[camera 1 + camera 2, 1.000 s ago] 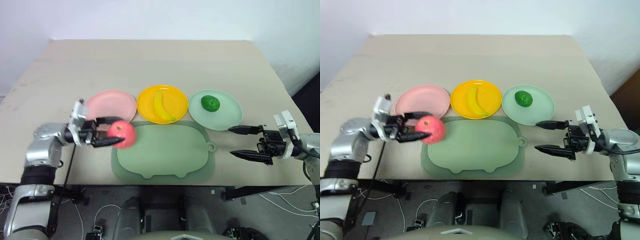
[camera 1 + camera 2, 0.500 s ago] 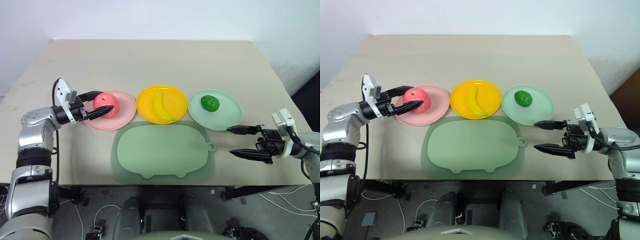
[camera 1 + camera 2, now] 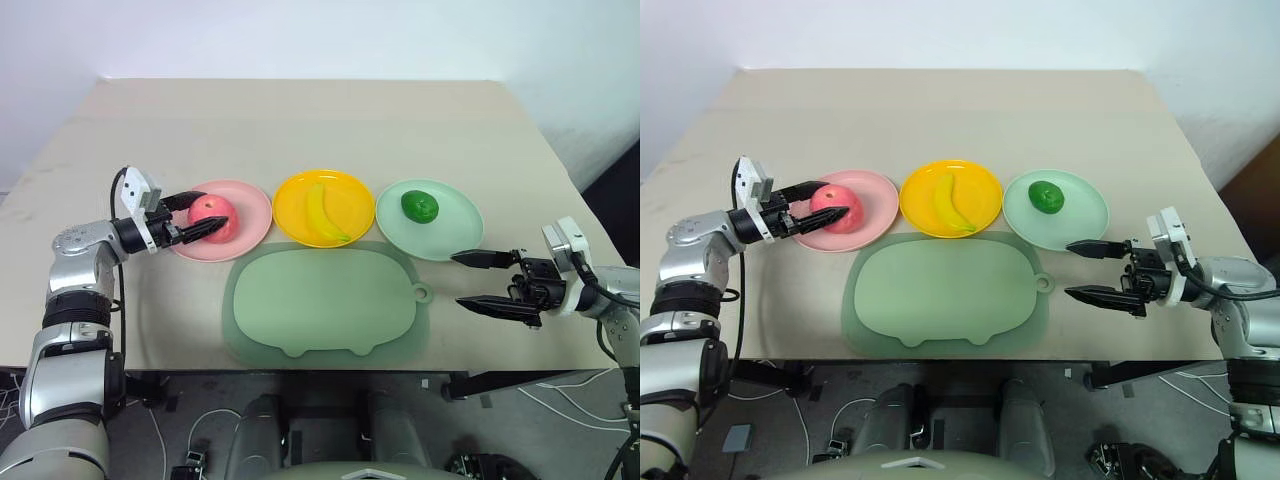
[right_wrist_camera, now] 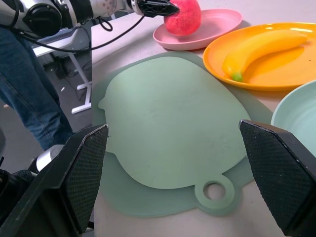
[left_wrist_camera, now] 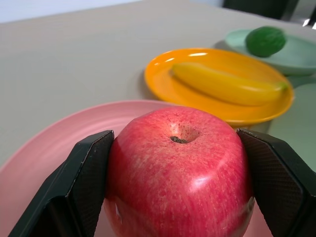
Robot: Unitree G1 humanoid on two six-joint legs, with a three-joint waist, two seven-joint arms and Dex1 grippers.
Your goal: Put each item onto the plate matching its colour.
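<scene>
While gripped, apple (image 3: 210,214) in left claw (image 3: 196,216)

Pinkish-red apple (image 3: 211,213), pale pink plate (image 3: 250,212)

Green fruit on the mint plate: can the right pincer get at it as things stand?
Probably yes. The right pincer is open and empty beside the mint plate, the green fruit lies uncovered, and nothing stands between them.
</scene>
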